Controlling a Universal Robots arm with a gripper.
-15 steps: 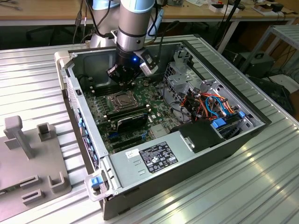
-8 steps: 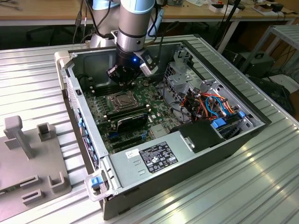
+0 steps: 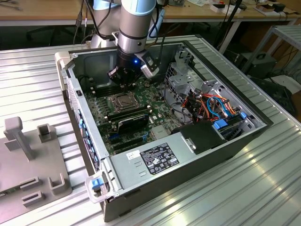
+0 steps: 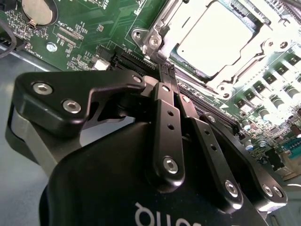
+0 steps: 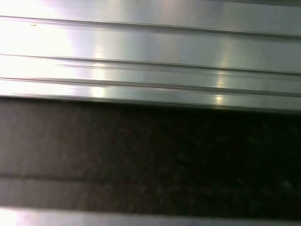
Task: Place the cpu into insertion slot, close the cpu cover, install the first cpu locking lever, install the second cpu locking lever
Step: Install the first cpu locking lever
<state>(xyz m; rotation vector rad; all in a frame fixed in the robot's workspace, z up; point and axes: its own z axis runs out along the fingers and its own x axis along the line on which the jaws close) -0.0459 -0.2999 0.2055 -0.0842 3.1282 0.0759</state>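
Second wrist view puts the gripper [image 4: 168, 77] nearest: its black fingers [image 4: 165, 117] are drawn together, narrow, with nothing between them, their tips just beside the corner of the insertion slot [image 4: 155, 42]. Beyond the tips, toward one o'clock, the cpu [image 4: 214, 40] lies flat in that slot, its pale metal top bright under the light. The cpu cover [image 4: 277, 35] frames the chip on its silvery rim; whether it is latched cannot be told. A coin cell [image 4: 37, 9] sits on the green board at eleven o'clock.

Exterior view shows, nearest, a grey fixture plate [image 3: 33, 165] on the ribbed table [image 3: 235, 188] at eight o'clock, then the open computer case [image 3: 188, 155]. Deeper in, the socket [image 3: 121, 100] lies on the motherboard [image 3: 155, 106], and the gripper [image 3: 126, 77] hangs close above it at its twelve o'clock.
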